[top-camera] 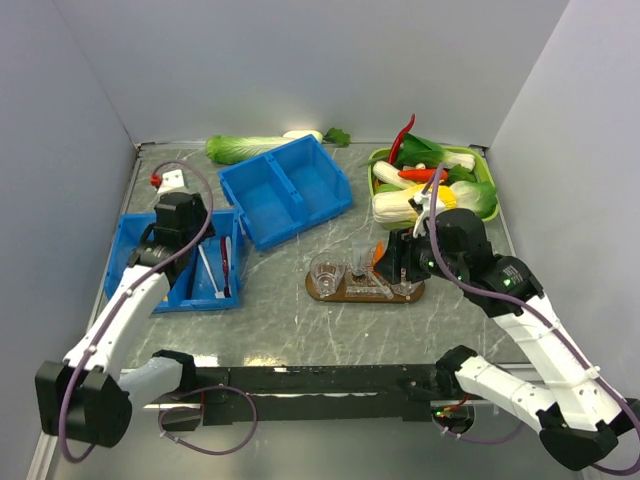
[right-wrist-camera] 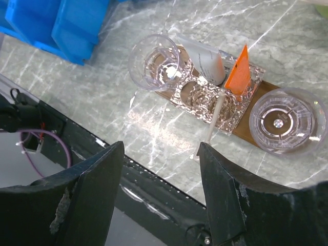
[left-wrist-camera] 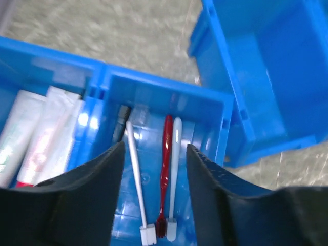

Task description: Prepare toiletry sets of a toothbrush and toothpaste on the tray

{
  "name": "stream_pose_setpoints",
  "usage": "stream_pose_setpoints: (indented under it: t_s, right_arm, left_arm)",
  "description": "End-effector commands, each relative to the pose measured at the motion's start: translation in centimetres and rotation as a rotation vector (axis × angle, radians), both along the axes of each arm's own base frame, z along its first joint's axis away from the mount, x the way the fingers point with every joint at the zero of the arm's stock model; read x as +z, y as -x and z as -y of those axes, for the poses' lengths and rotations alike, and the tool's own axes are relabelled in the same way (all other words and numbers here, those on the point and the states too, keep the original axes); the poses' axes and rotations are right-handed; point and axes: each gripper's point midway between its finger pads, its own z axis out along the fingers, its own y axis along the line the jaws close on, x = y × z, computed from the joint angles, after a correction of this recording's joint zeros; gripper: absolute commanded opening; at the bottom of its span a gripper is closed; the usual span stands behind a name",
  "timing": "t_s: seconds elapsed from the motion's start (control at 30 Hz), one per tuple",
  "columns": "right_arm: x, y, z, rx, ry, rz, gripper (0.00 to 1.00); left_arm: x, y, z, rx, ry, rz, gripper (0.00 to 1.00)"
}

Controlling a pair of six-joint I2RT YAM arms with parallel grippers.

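Over the divided blue bin (left-wrist-camera: 169, 88) at the left of the overhead view, my left pincer (left-wrist-camera: 155, 154) hangs with its jaws partly apart and nothing between them. Three brushes lie flat on the bin floor right under the gap: a white toothbrush (left-wrist-camera: 134, 169), a red toothbrush (left-wrist-camera: 165, 164) and a pale grey toothbrush (left-wrist-camera: 175, 164), the last two touching or nearly so. That crowding is my main worry: if I come down and close, I may pinch two handles at once, or skid off one slim handle and flick it aside. The divider (left-wrist-camera: 97, 87), with the toothpaste tubes (left-wrist-camera: 46, 138) behind it, sits close to the finger at the left of that wrist view and could catch it. My right pincer (right-wrist-camera: 161, 148), also open and empty, hovers by the lower edge of the wooden tray (right-wrist-camera: 245, 132). One set there looks made: a white tube, an orange tube and a white brush handle (right-wrist-camera: 215, 115) rest in the middle holder (right-wrist-camera: 205, 97), between a clear cup (right-wrist-camera: 154, 61) at upper left and another (right-wrist-camera: 284, 120) at right, both seemingly empty. That handle juts past the tray edge toward my fingers; a careless descent could snag it and topple the light cups.
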Motion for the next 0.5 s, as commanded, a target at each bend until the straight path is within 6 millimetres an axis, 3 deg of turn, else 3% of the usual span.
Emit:
stream_pose_setpoints:
  t_s: [0.0,0.13,0.3,0.47]
  right_arm:
    - [-0.3,-0.7,-0.5,0.028,-0.025,0.073,0.67]
    - [-1.9,-0.2,-0.4,0.037,-0.024,0.060,0.66]
    - [-2.4,0.1,0.0,0.025,-0.021,0.064,0.66]
    - [-2.7,0.4,0.0,0.024,-0.042,0.061,0.66]
  left_arm:
    - [-1.1,-1.0,2.0,-0.099,0.039,-0.046,0.51]
    - [-3.5,-1.4,2.3,-0.099,0.041,-0.146,0.46]
    - [-6.0,-2.2,3.0,-0.112,0.049,-0.229,0.41]
    - [-8.1,-2.6,2.3,-0.093,0.043,-0.296,0.34]
